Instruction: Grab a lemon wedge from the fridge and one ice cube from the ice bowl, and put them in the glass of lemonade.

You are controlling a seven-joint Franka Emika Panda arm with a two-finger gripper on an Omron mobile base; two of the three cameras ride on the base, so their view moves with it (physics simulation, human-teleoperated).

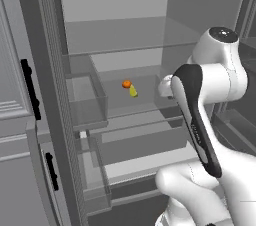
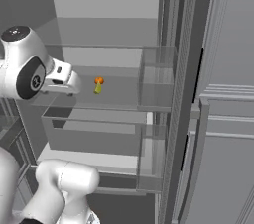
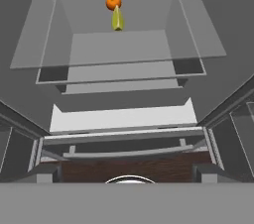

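The fridge [image 1: 115, 0] stands open in front of me. On its middle glass shelf [image 3: 124, 44] lies the lemon wedge [image 1: 133, 91] [image 2: 98, 88] [image 3: 117, 19], small and yellow-green, just in front of a little orange fruit [image 3: 113, 2]. My gripper [image 2: 75, 83] hovers at shelf height, well short of the wedge and pointing into the fridge. Its fingers are wide apart; nothing is held. The ice bowl and the glass of lemonade are out of view.
Clear door bins [image 1: 87, 100] [image 2: 156, 84] flank the opening on both open doors. Below the shelf sit a grey drawer [image 3: 124, 99] and a lower drawer front. Paneled grey cabinets [image 1: 10, 70] with black handles [image 1: 30, 90] stand to the left.
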